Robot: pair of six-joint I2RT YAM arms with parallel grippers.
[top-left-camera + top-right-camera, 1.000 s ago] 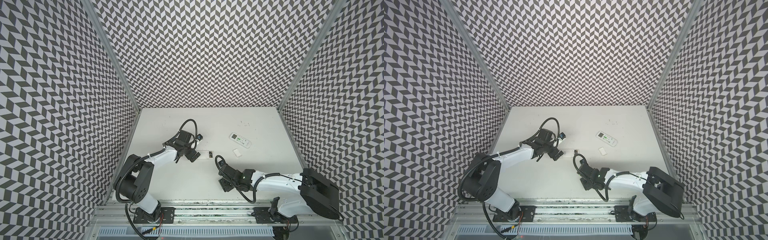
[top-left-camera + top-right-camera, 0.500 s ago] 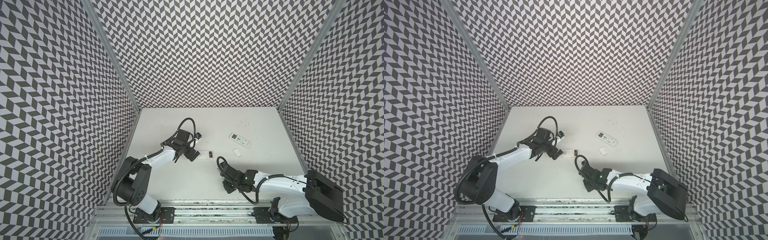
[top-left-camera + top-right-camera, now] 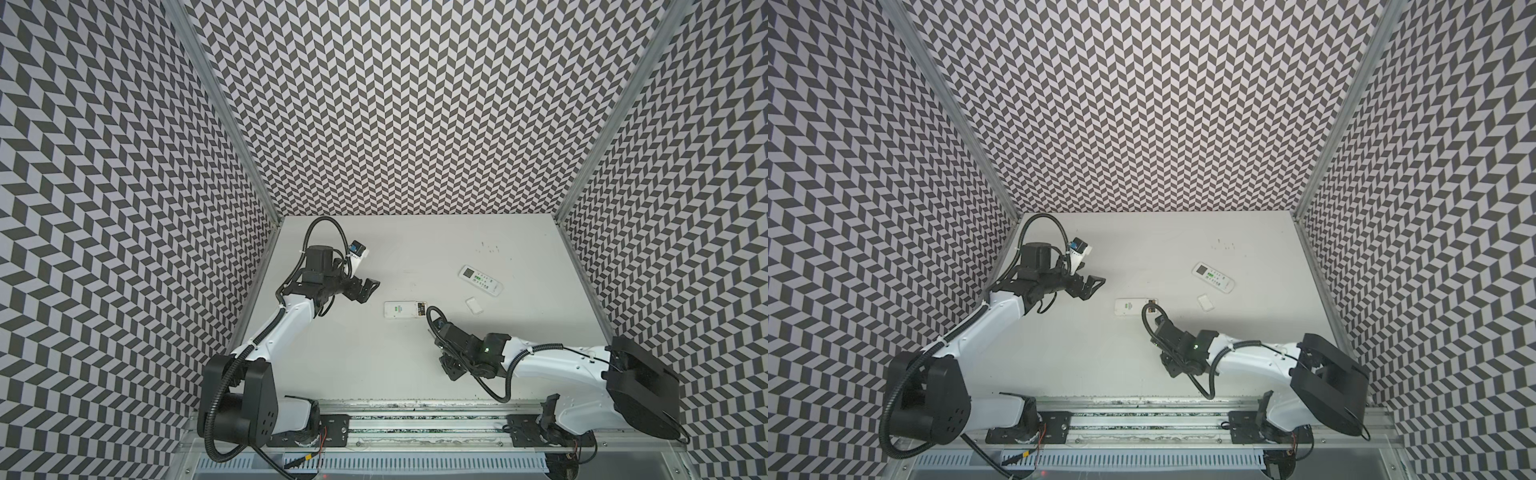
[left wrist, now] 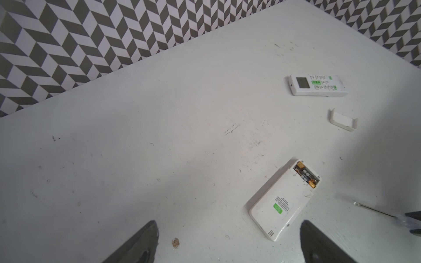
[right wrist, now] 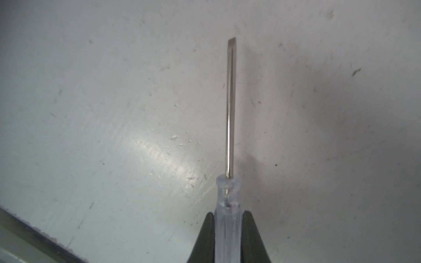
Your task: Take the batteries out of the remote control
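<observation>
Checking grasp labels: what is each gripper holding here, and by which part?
Right gripper clamps the screwdriver by its clear handle; left gripper is open, holding nothing.

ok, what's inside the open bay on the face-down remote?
In the left wrist view, the batteries sit in the remote control's uncovered bay: black bodies, gold ends showing. Whatever lies beneath them is covered, and their count is unclear.

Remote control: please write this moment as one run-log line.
remote control: back up, compartment open | batteries: inside | cover: on table | left gripper: open, holds nothing | right gripper: shut on screwdriver
</observation>
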